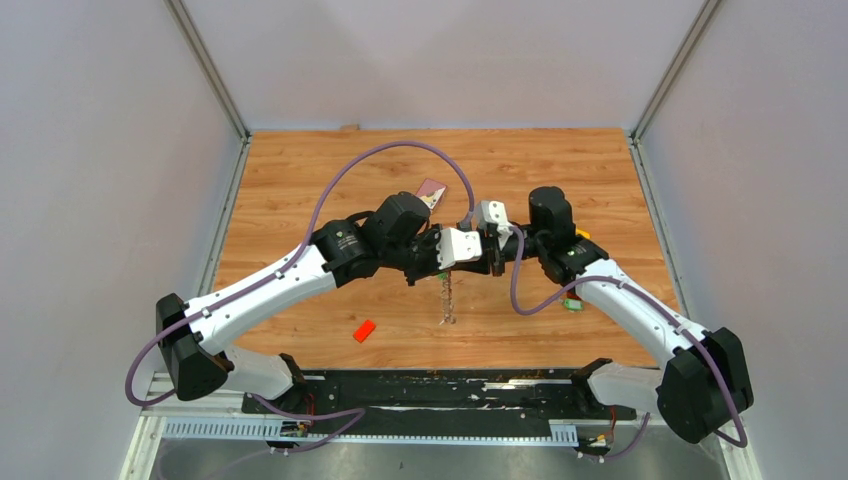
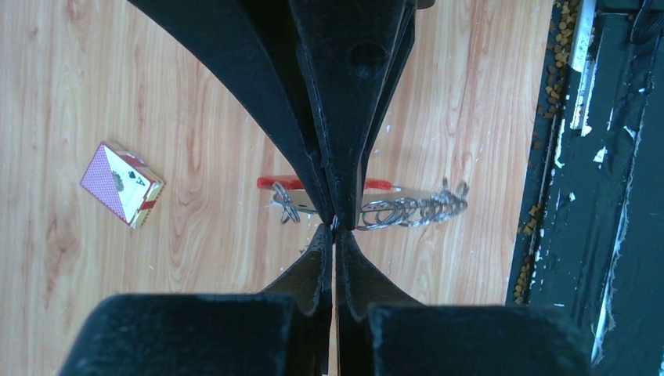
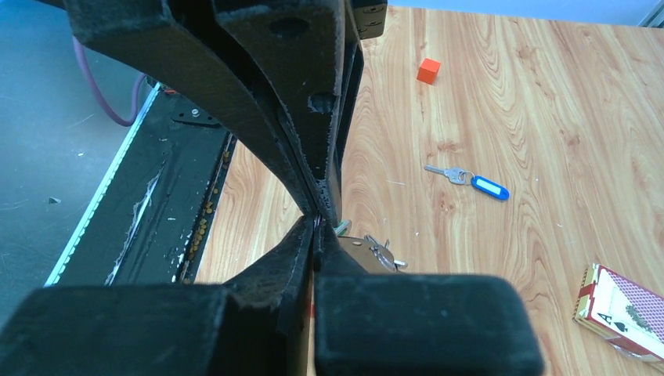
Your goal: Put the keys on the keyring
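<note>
The keyring (image 1: pixel 447 298) hangs as a chain of silver rings below the two grippers, which meet tip to tip over the middle of the table. In the left wrist view its red strap (image 2: pixel 273 182) and rings (image 2: pixel 409 210) show beneath the fingers. My left gripper (image 2: pixel 334 226) is shut, with a thin metal ring of the bunch pinched at its tips. My right gripper (image 3: pixel 316 228) is shut on the same spot from the opposite side. A blue-tagged key (image 3: pixel 488 186) lies on the wood, apart. A green-tagged key (image 1: pixel 572 305) lies by the right arm. No black-tagged key shows.
A playing-card box (image 2: pixel 121 184) lies on the wood behind the grippers. A small orange-red block (image 1: pixel 364 331) sits near the front, left of centre. The black base rail (image 1: pixel 430 392) runs along the near edge. Grey walls close in the table's sides and back.
</note>
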Robot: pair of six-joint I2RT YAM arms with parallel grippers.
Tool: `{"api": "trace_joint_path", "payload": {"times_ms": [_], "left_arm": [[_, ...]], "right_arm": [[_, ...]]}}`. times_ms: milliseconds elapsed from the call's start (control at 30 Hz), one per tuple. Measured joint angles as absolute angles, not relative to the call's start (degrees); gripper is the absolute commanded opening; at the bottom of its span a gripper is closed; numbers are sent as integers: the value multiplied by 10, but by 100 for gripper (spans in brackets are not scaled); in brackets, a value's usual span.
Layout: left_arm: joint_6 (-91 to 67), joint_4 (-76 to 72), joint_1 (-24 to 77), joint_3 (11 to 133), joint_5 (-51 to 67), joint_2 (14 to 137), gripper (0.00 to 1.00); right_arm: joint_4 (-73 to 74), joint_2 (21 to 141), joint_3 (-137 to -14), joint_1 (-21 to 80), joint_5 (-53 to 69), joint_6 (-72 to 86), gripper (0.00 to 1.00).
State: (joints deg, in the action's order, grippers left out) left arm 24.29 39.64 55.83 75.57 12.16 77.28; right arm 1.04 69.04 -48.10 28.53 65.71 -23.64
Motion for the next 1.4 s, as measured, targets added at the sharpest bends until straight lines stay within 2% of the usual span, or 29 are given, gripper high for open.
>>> {"api": "trace_joint_path", "payload": {"times_ms": [100, 300, 400, 567, 933, 1200, 1400], "left_arm": [[242, 397, 558, 755, 121, 773, 1], [246, 388, 557, 747, 128, 768, 29], [255, 363, 544, 719, 151, 739, 37], [291, 317, 512, 656, 192, 661, 42], [368, 238, 502, 595, 277, 641, 36], [366, 206, 502, 594, 307, 657, 25], [359, 198, 501, 594, 310, 679, 11]], "right_arm": [[14, 690, -481, 288, 657, -243, 0], [36, 689, -488, 288, 655, -263, 0], [45, 684, -488, 287, 655, -267, 0], [63, 675, -496, 281, 672, -266, 0], [61, 674, -507, 267, 715, -231, 0], [41, 674, -507, 266, 716, -205, 0], [31, 674, -507, 265, 714, -194, 0]]}}
